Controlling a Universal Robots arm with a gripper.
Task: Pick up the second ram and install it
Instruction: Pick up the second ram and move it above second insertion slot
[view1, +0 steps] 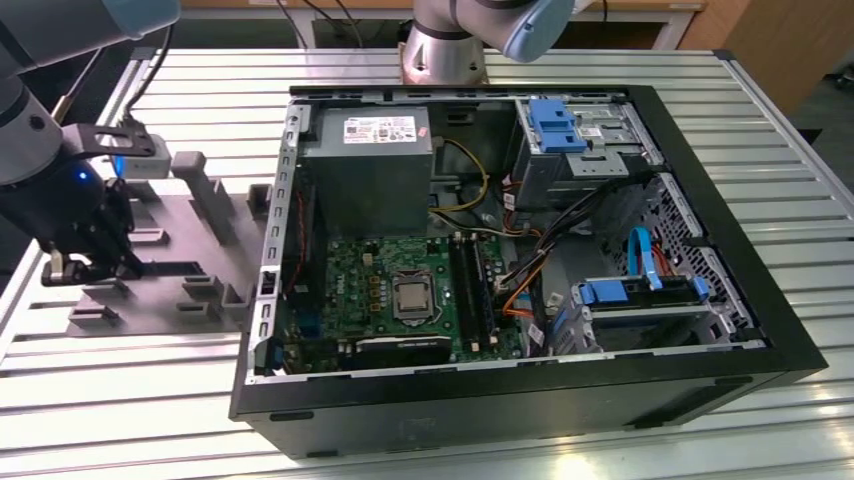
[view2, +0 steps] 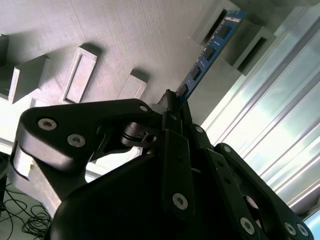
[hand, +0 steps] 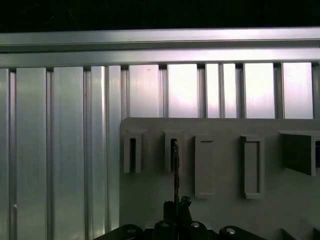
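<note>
Over at the exterior view's left, well apart from the open computer case (view1: 534, 405), the gripper (view1: 83, 268) hangs low above the grey holder block (view1: 180, 245) on the slatted metal table (view1: 134, 400). In the second wrist view its fingers (view2: 174, 145) are drawn together on one end of the second ram (view2: 207, 55), a thin blue board with dark chips that reaches out from the fingertips towards the block. In the first wrist view the stick shows edge-on as a thin dark line running from the gripper to a narrow slot (hand: 169, 152). From where I stand I cannot tell whether its far edge sits in that slot or hangs just clear of it.

So, as I judge it, the grasp is made and the pick-up is barely under way. The stick has not yet been carried to the case, and the install is not yet done.

As for what holds what: the slot beside the gripped stick shows nothing in it. The case holds the grey power supply (view1: 367, 175), the green motherboard (view1: 360, 270) with its long black sockets (view1: 470, 290), blue drive cages (view1: 554, 125) and a tangle of cables (view1: 527, 275). I cannot tell whether any socket has a stick in it.
</note>
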